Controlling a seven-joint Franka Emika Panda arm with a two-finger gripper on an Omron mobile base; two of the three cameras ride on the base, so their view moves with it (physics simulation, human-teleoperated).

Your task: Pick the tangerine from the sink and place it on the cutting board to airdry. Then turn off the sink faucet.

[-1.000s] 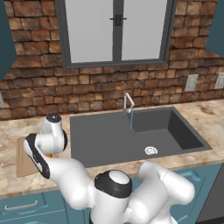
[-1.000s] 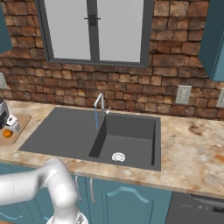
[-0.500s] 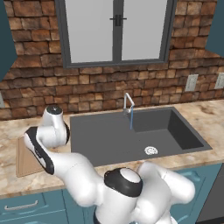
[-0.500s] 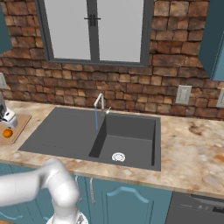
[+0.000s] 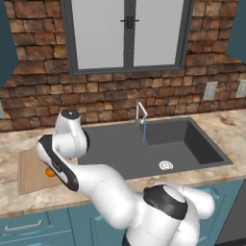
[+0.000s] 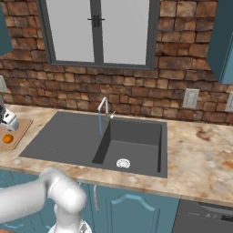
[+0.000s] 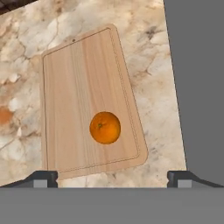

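The tangerine (image 7: 105, 127) lies free on the wooden cutting board (image 7: 83, 87), near one short end. My gripper (image 7: 113, 178) hangs above it, open, fingertips far apart with nothing between them. In the right base view the gripper (image 6: 8, 123) hovers just over the tangerine (image 6: 7, 138) on the cutting board (image 6: 18, 133) at the far left. In the left base view my arm hides only the edge of the tangerine (image 5: 48, 172) on the cutting board (image 5: 30, 170). The sink (image 5: 120, 149) is dark grey. The faucet (image 5: 141, 112) runs a thin blue stream (image 5: 144, 132) into it.
A round white drain (image 5: 166, 165) sits in the deeper right basin of the sink. Marbled countertop (image 6: 200, 154) stretches right of the sink. Behind it stand a brick wall with outlets (image 6: 189, 98) and a window (image 6: 98, 32). The sink's edge (image 7: 197, 87) runs close beside the board.
My arm has risen and the gripper has lifted a little off the board. The tangerine stays put on the cutting board. Water keeps running.
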